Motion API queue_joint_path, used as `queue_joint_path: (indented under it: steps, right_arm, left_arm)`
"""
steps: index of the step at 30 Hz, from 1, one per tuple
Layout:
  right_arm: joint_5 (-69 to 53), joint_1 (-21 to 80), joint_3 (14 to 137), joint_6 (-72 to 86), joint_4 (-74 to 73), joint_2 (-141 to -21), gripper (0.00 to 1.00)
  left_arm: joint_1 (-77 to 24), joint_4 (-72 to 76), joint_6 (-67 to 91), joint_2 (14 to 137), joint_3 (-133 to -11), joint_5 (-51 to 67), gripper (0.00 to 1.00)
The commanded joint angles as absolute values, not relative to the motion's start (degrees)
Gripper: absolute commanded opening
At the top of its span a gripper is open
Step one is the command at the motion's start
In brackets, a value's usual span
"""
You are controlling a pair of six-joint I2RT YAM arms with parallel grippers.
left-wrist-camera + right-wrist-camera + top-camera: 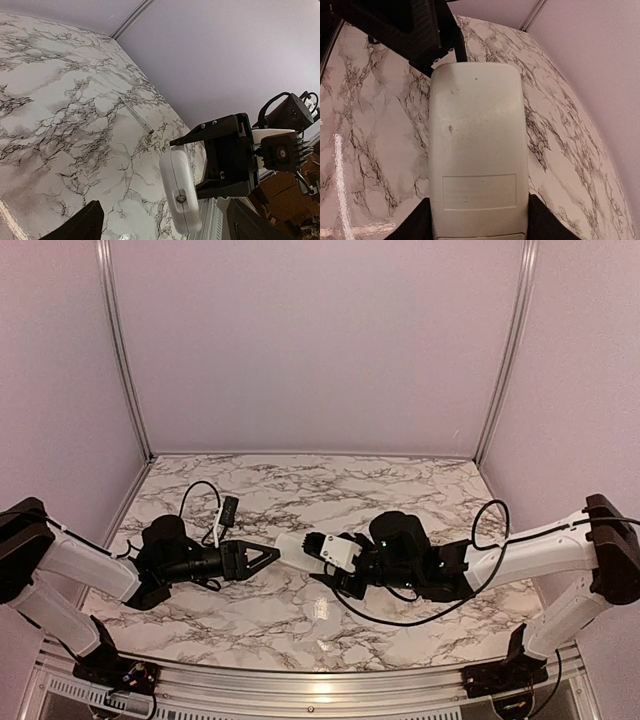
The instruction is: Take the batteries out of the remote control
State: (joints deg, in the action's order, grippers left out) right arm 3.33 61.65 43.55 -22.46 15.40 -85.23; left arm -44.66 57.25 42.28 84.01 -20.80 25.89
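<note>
Hold flat white plastic remote control steady in clamped right gripper while centring open left gripper on its left end.

The remote control is smooth, matt white plastic, and the table is glossy and marble-patterned.

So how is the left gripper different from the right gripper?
The left gripper is open, with nothing between its fingers, while the right gripper is shut on the white remote control. The left gripper points toward the robot's right and the right gripper toward its left, so they face each other. Both are black, have two fingers, and sit low over the marble table.
</note>
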Motion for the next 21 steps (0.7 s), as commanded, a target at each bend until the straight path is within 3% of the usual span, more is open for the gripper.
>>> queue_joint_path:
  steps: [1,21]
  right_arm:
    - [4.5,64.1,43.9,-25.1,17.1,-85.4,0.08]
    - [7.1,66.7,42.4,-27.5,20.2,-86.1,0.01]
  left_arm:
    - [-45.6,60.3,42.6,85.0,-21.4,28.0,0.89]
    - [-48.4,60.4,43.7,89.6,-25.6,32.2,0.62]
